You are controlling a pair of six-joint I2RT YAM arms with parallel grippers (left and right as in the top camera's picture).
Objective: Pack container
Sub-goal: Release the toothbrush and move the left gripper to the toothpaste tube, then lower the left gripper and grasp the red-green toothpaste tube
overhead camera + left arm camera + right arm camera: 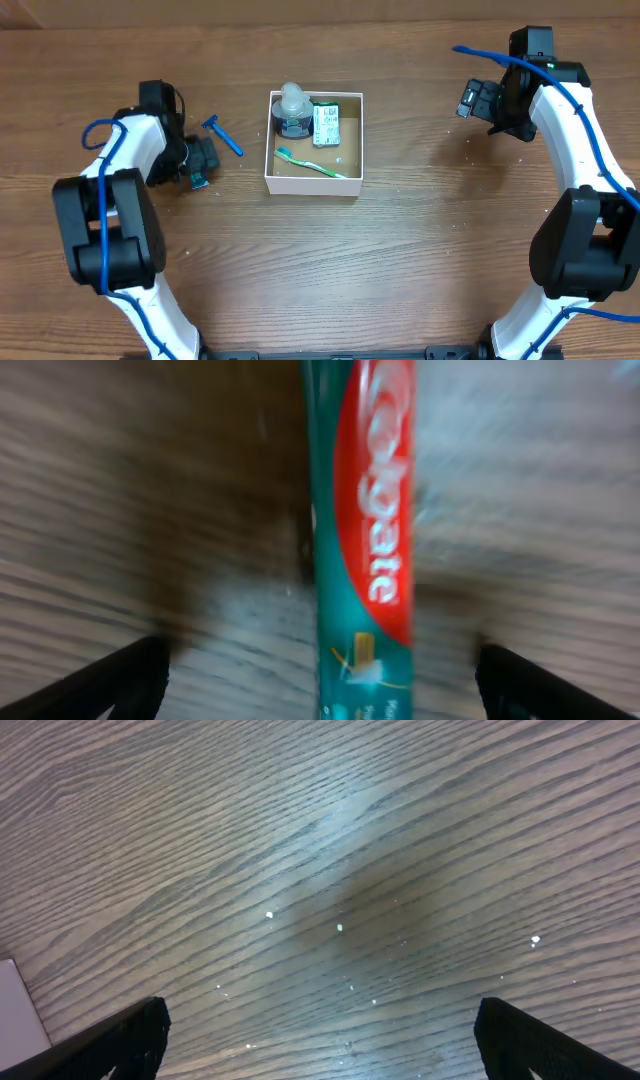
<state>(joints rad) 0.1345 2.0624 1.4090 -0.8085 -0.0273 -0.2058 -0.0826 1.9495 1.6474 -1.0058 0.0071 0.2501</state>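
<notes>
The container (pixel 312 185), a square white-walled box with a brown floor, stands at the table's middle. It holds a dark jar with a pale lid (pixel 292 110), a green and white packet (pixel 325 125) and a green toothbrush (pixel 312 164). My left gripper (pixel 203 160) is left of the box, low over the table. In the left wrist view it (pixel 320 700) is open, its fingers wide on either side of a red and teal toothpaste tube (pixel 365 540) without touching it. My right gripper (pixel 470 100) is open and empty over bare table to the right of the box; the right wrist view (pixel 320 1050) shows the same.
A blue razor (pixel 222 135) lies on the table between my left gripper and the box. A white corner of the box (pixel 15 1010) shows at the left edge of the right wrist view. The tabletop is brown wood.
</notes>
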